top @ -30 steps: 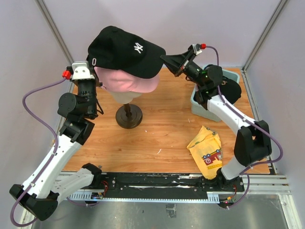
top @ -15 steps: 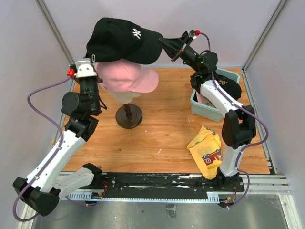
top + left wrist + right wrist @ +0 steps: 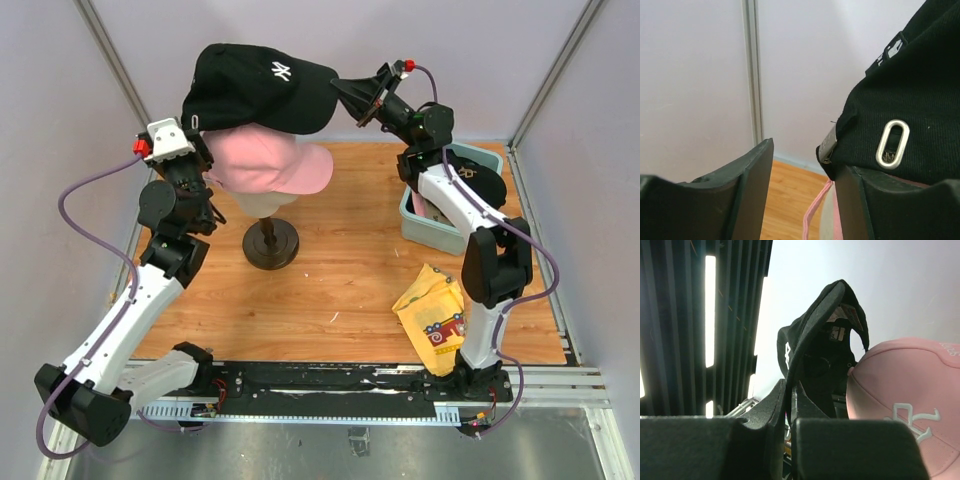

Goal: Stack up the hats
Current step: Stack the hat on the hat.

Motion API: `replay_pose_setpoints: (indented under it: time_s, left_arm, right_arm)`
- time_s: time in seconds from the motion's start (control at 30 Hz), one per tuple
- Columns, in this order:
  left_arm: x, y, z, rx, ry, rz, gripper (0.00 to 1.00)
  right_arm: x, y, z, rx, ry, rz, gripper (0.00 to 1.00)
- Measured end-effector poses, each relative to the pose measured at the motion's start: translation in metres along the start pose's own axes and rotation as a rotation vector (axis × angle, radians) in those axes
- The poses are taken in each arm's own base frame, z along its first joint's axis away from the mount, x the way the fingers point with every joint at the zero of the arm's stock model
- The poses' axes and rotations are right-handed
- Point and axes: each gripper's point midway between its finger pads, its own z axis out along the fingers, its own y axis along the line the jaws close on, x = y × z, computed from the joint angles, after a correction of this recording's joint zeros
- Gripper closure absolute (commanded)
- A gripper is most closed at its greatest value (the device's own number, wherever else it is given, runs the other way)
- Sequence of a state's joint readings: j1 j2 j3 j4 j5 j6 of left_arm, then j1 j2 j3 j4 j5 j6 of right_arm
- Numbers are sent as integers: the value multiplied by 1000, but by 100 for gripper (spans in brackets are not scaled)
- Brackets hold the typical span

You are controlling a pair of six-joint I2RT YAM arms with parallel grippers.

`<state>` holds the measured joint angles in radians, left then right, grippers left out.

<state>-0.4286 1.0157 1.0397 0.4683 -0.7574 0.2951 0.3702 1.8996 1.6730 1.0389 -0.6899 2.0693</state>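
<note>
The black cap is the biggest thing in play. It hangs high over the pink cap, which sits on the mannequin head above its stand. You cannot tell from these views whether black touches pink.

Expect the cap to be light and floppy. The crown is soft cloth that collapses, and only the brim has any stiffness, though it bows under a pinch. Your right hand is clamped on that brim. Held there alone, the crown will likely droop and swing.

Your left hand stands apart, gripping nothing. The cap's rear edge, with its metal ring, lies just beside one finger. That rear band looks like the second place to hold, so the crown spreads open and seats over the pink.

On the right of the bench, the bin sits behind your right arm. It holds something dark, probably another cap, and a sliver of pink. The arm hides the rest.
</note>
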Motion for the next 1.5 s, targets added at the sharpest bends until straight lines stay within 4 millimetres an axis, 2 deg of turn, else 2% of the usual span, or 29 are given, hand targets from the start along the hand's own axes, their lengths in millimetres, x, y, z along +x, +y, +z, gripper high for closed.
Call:
replay_pose_setpoints:
  time_s: [0.23,0.3,0.5,0.6,0.7,0.87,1.07,1.3,1.5]
  left_arm:
    - [6,4,-7,-5,44,-71,36]
    - [7,5,-10,2,59,-91,31]
    - [5,4,-17,33,86,-139,30]
    - [0,3,-18,45,86,-159,30]
    - [-6,6,-21,47,83,-178,32]
    - [-23,17,-27,41,65,-206,36]
    - [-48,30,-29,15,45,-230,42]
    - [-47,36,-32,-9,61,-224,46]
    - [-42,40,-33,-35,75,-230,51]
  right_arm:
    - [-6,-14,1,28,-1,24,99]
    - [-6,-15,2,32,2,27,99]
    - [-9,0,18,-8,16,3,99]
    - [-10,10,33,-40,29,-13,99]
    - [-11,11,46,-55,36,-10,99]
    - [-6,1,68,-65,33,26,99]
    - [-5,-13,81,-37,-13,63,99]
    - [-4,-8,87,-44,-26,51,99]
    - [4,-34,74,52,-44,82,99]
